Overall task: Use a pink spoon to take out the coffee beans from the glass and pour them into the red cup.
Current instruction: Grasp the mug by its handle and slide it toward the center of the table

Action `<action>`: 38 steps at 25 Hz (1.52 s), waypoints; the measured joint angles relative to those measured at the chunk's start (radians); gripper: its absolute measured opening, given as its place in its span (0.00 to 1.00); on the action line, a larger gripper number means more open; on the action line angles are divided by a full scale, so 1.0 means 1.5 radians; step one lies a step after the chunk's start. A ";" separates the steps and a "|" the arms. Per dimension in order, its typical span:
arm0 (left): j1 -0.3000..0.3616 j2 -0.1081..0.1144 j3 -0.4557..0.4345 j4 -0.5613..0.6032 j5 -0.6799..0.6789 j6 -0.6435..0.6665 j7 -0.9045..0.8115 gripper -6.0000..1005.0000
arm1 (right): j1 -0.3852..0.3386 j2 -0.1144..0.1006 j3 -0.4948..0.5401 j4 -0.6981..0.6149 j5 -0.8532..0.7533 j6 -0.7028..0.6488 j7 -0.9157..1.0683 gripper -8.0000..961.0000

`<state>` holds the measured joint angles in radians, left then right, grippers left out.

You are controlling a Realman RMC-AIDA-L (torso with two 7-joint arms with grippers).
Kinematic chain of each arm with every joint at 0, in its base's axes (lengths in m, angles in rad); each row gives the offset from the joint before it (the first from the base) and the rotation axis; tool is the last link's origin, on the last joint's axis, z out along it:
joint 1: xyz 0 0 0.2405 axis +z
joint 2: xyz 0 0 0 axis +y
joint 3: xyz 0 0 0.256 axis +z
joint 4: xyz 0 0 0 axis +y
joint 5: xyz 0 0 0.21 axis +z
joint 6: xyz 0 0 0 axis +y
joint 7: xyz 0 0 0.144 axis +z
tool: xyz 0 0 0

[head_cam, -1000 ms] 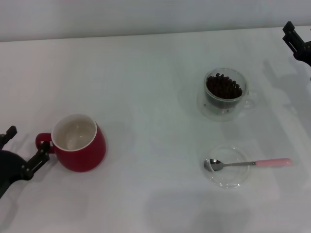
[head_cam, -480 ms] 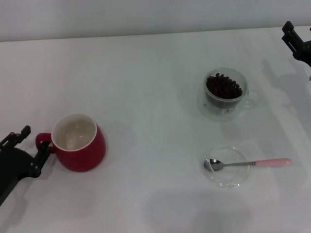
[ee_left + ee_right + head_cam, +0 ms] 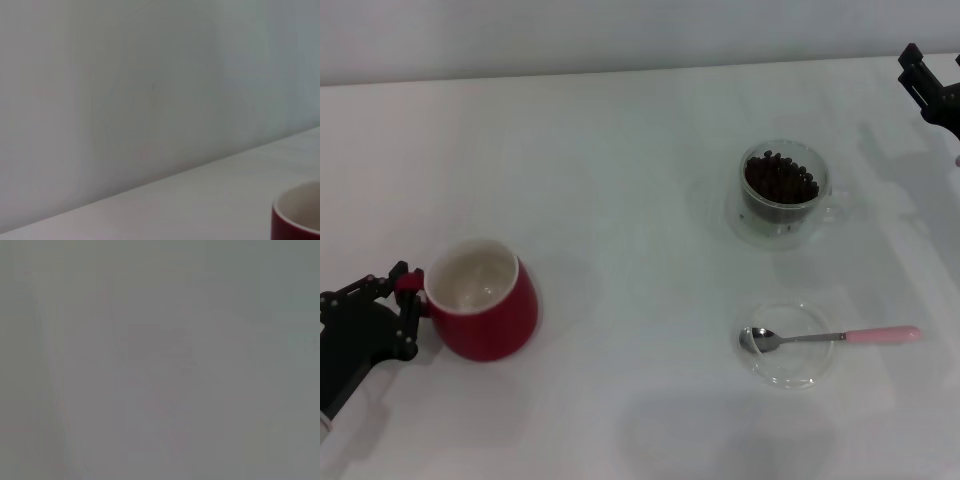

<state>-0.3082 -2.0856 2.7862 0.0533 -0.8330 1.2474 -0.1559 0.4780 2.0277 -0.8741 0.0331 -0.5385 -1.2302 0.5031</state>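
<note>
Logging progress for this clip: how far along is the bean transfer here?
Nothing is transferred yet. The beans still fill the glass, the red cup looks empty, and the spoon lies untouched across a clear dish. In hand: the left hand is at the cup's handle. The right hand waits at the table's far right edge. Scooping and pouring all remain.
</note>
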 joint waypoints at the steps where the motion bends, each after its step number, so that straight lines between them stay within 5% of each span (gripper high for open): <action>1: 0.000 0.000 0.000 0.003 0.000 -0.002 0.001 0.26 | -0.001 0.000 0.001 0.000 0.000 0.000 0.000 0.89; 7: -0.003 -0.001 0.001 0.036 0.001 -0.018 0.042 0.12 | -0.004 0.000 0.002 -0.001 0.000 -0.002 0.000 0.89; 38: -0.056 -0.005 0.004 0.142 0.012 -0.133 0.087 0.12 | -0.006 0.000 0.002 0.000 0.004 -0.005 0.002 0.89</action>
<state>-0.3914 -2.0924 2.7919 0.2670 -0.8143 1.0484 -0.0260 0.4693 2.0277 -0.8712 0.0333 -0.5327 -1.2378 0.5056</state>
